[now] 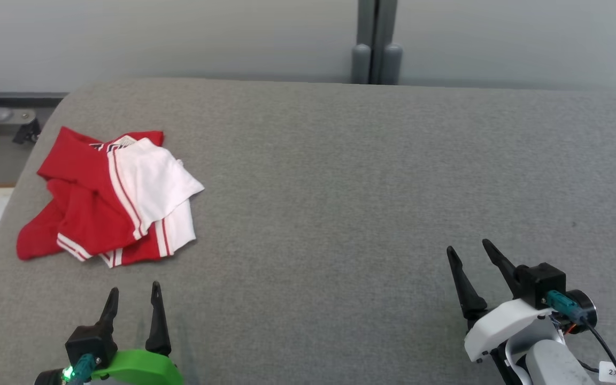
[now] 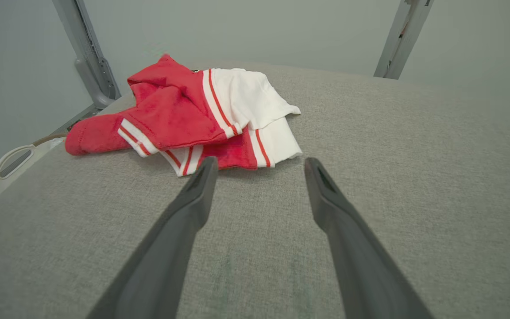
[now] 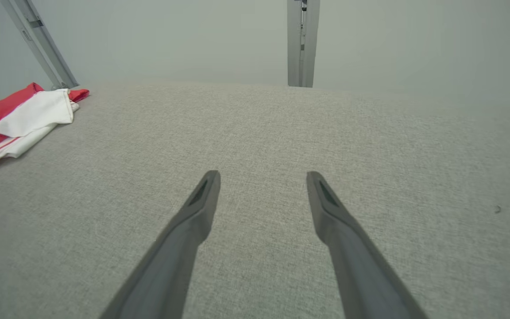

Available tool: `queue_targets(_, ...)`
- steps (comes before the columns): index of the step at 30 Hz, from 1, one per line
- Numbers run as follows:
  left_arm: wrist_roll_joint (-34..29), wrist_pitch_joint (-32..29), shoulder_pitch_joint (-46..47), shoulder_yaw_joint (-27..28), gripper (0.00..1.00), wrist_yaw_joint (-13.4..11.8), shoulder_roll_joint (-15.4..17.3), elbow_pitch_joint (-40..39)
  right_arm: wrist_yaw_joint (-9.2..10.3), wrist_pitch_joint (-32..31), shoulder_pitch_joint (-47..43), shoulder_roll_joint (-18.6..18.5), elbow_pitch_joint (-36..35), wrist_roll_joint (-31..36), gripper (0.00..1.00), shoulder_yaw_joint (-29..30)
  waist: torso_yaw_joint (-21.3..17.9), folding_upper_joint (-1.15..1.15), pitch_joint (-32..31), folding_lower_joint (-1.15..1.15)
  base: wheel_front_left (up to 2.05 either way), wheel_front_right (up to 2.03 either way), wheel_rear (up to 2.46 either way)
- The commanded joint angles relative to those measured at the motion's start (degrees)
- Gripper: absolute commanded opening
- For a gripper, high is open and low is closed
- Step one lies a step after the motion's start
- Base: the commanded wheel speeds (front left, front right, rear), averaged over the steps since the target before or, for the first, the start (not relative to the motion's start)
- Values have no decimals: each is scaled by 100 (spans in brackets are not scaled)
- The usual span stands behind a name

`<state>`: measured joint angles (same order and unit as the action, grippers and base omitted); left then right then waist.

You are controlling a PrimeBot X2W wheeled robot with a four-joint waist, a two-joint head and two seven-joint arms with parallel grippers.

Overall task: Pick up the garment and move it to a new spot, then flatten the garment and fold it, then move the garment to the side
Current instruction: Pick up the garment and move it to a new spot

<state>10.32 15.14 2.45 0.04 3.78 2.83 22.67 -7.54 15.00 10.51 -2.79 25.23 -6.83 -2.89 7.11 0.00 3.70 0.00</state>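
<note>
The garment (image 1: pixel 106 206), red and white, lies crumpled just ahead of the left gripper (image 1: pixel 135 289), well apart from the right gripper (image 1: pixel 467 247), both with fingers spread and empty.

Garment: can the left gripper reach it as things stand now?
Probably yes. The garment lies crumpled just ahead of the open left gripper, with bare grey surface between them. Nothing seems to block the way.

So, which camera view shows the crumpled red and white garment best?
The head view: the crumpled red and white garment lies whole, seen from above. The left wrist view shows it close but at a low angle; the right wrist view crops it.
</note>
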Motion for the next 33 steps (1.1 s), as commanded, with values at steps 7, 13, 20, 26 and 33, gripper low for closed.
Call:
queue_targets(7,-47,-2,-67,22,100,98,17,153,11,25,139,-27,159,-145,100,-70,1486,0,212,0,0,0,0)
queue_targets(13,59,-1,-75,104,100,172,17,178,11,25,180,-32,220,-176,100,-150,1709,0,242,0,0,0,0)
queue_targets(20,310,-1,231,6,100,286,20,269,11,25,351,-29,246,-40,100,-241,1488,0,579,0,0,0,0)
queue_targets(26,404,-1,1076,2,100,369,26,436,11,25,719,-29,105,244,100,-202,1093,0,1231,0,0,0,0)
queue_targets(33,781,-1,2590,-555,100,375,495,1038,11,25,1172,-28,-127,427,100,-254,625,0,1945,0,0,0,0)
